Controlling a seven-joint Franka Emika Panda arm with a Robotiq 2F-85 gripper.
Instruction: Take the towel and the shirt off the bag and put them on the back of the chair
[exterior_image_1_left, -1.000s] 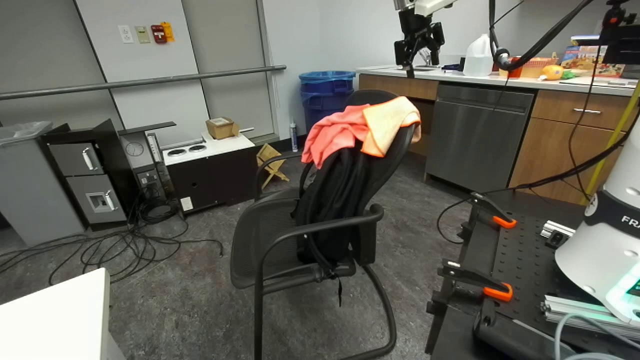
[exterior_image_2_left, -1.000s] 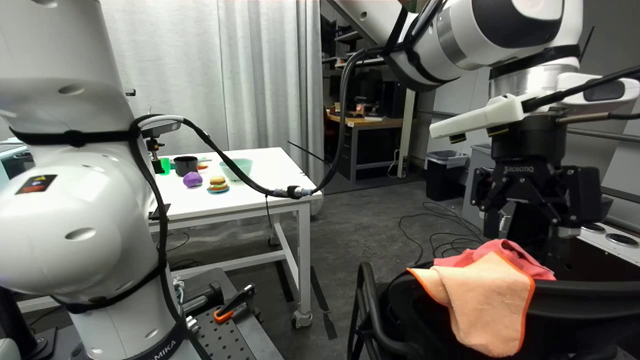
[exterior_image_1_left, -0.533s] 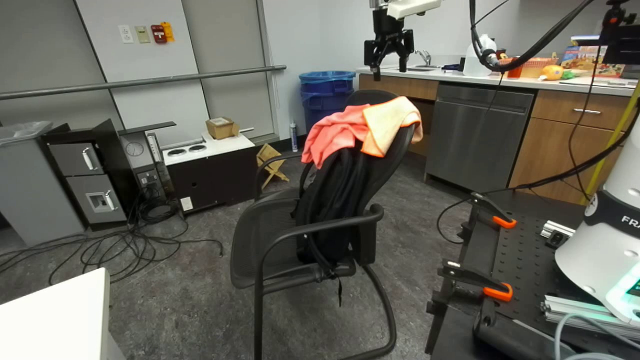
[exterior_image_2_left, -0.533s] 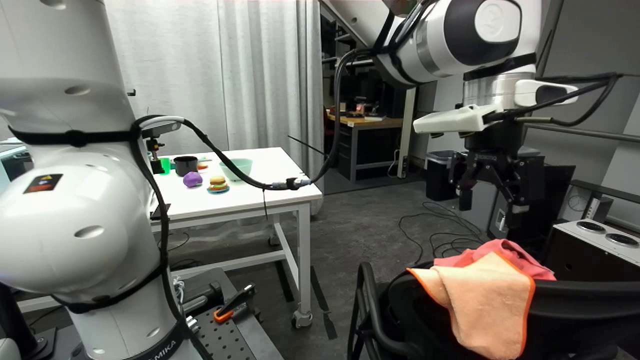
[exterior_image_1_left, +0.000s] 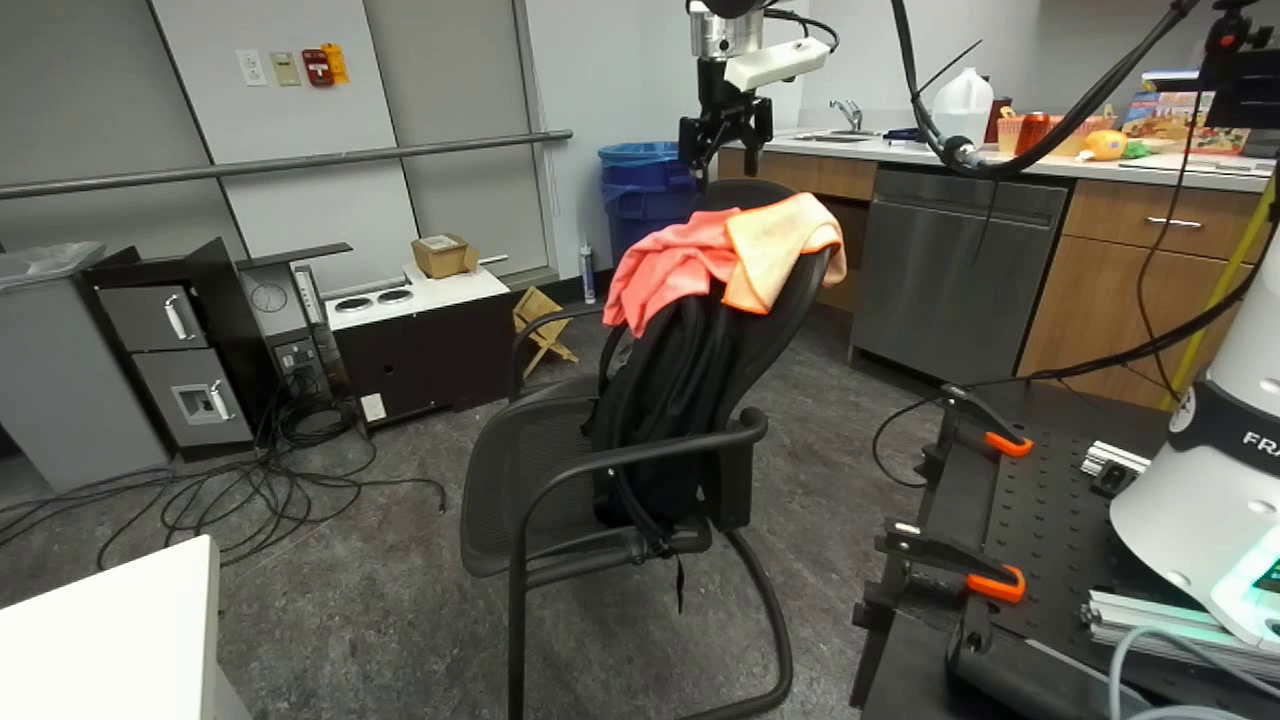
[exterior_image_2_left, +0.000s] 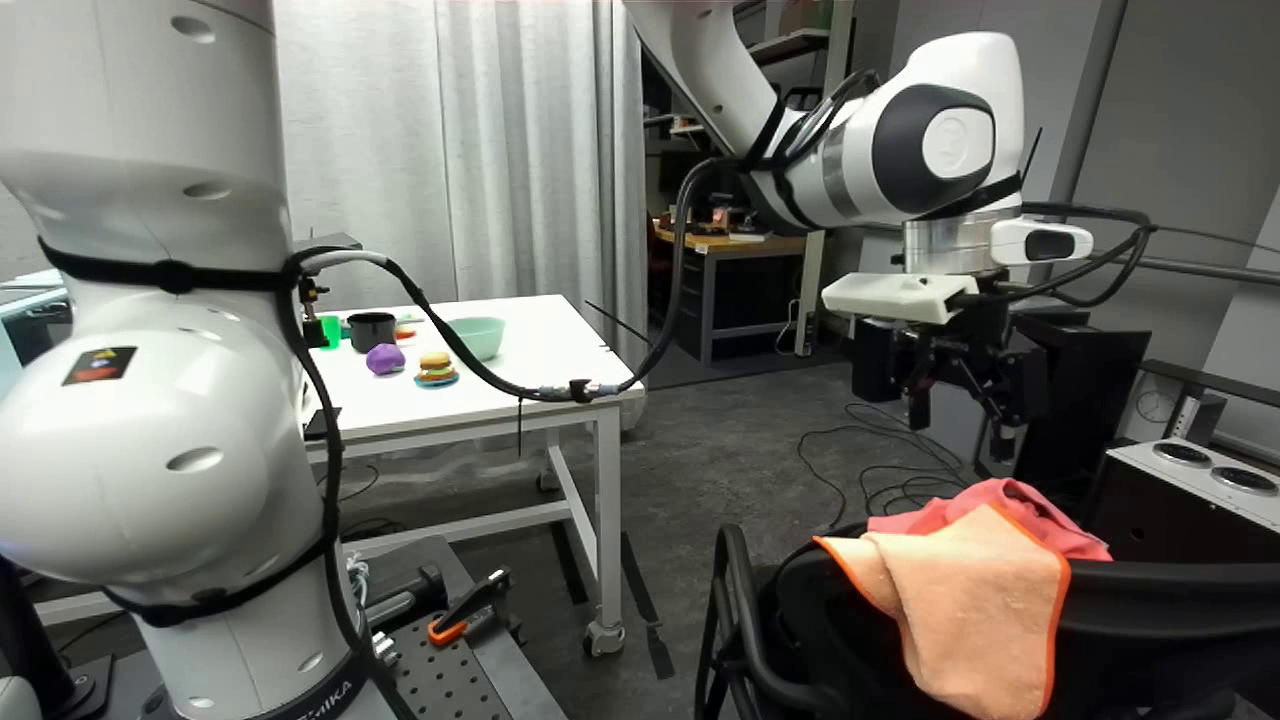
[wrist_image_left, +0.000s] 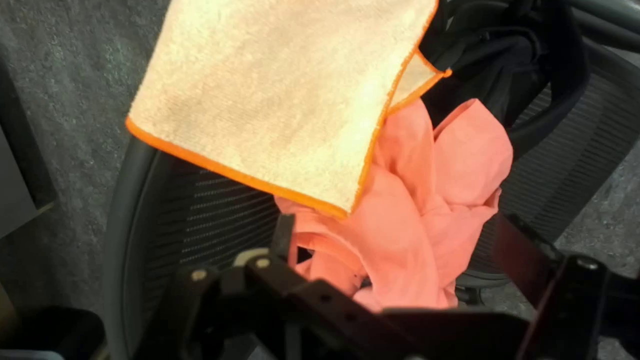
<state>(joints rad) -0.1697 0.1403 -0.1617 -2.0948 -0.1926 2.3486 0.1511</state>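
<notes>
The black 2-fingered gripper hung spread and empty above the black mesh chair. Over its backrest and the limp black fabric bag, a peach, orange-hemmed cloth towel overlapped a crumpled coral cloth shirt; both looked light and soft, best pinched at folds.

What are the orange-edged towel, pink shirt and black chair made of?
Towel: matte, fuzzy cloth, perhaps microfibre, from its fine nap.
Shirt: thin, smooth, matte fabric, possibly cotton, from its soft folds.
Chair: mesh, from its fine rows; its smooth, dull frame could be plastic or metal.
</notes>
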